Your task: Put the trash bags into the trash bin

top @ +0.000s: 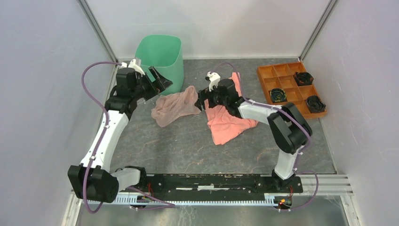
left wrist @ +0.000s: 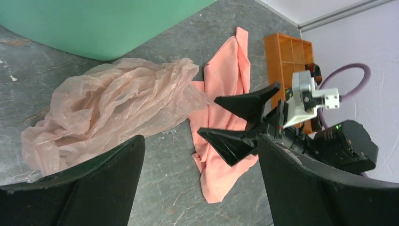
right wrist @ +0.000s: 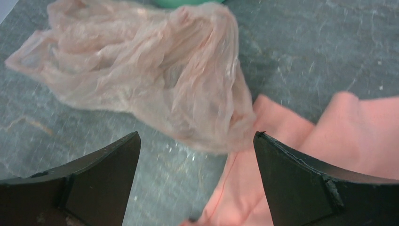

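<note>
Top view: the crumpled pale pink trash bag point(top: 175, 106) lies on the grey table point(top: 188, 146), just in front of the upright mint-green trash bin point(top: 160, 56). Its right edge touches a salmon cloth point(top: 230, 122). The left hand point(top: 160, 80) hangs beside the bin, well above the table. The right hand point(top: 201, 100) is at the bag's right edge.

Left wrist view: fingers wide apart, empty, the bag beyond.

Right wrist view: fingers apart, the bag just ahead.

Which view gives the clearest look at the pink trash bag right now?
Left wrist: the trash bag appears large and sharp, crumpled between the bin and the cloth. Top external shows it whole but small. Right wrist shows it close but slightly blurred, its top cropped.
</note>
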